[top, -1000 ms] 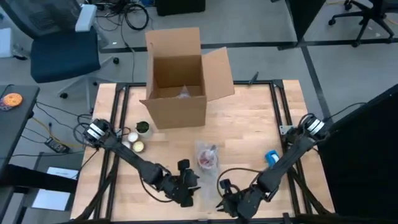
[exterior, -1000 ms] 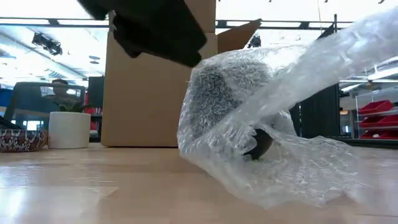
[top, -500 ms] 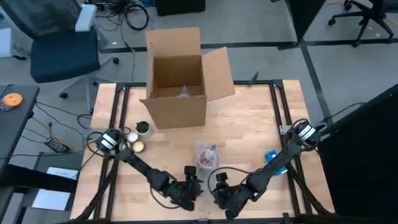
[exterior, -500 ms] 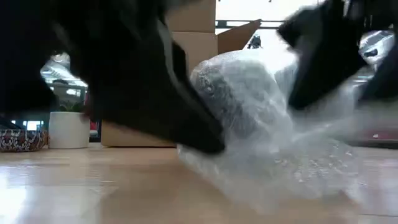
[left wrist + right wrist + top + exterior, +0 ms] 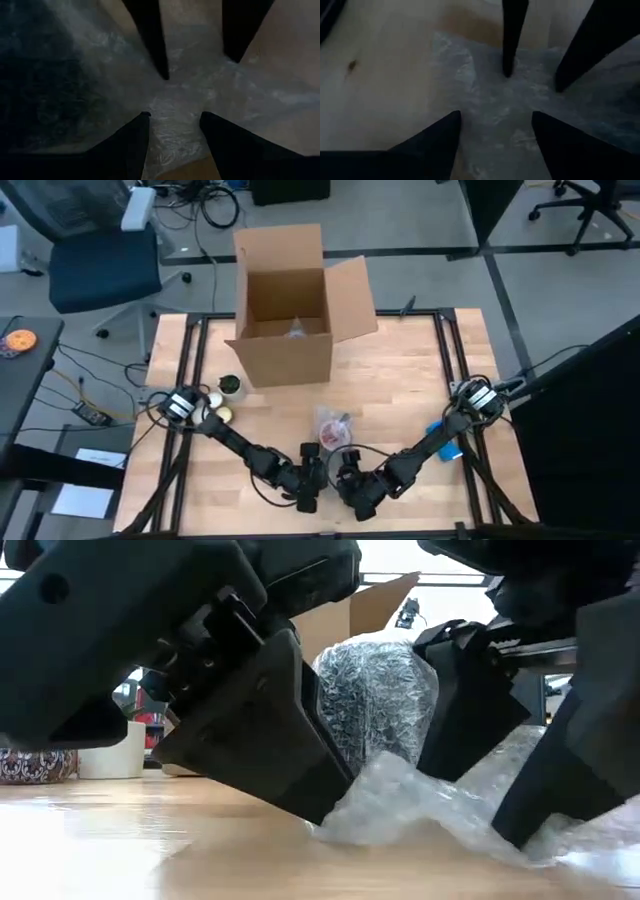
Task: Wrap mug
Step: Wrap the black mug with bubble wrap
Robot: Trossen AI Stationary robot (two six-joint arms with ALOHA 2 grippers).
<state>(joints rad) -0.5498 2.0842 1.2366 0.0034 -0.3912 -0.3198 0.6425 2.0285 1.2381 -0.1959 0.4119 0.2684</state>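
Both tools down at the counter's (image 5: 400, 380) near edge, left tool (image 5: 312, 476) and right tool (image 5: 345, 472) facing, fingers spread wide over the loose wrap (image 5: 420, 815), probably to pinch it. Mug (image 5: 331, 436) sits just behind, already bubble-covered.

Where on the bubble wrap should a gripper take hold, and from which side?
Probably the loose flap of the bubble wrap lying flat on the table's near side of the mug, taken from above: there it is thin and free, with both grippers already poised open over it.
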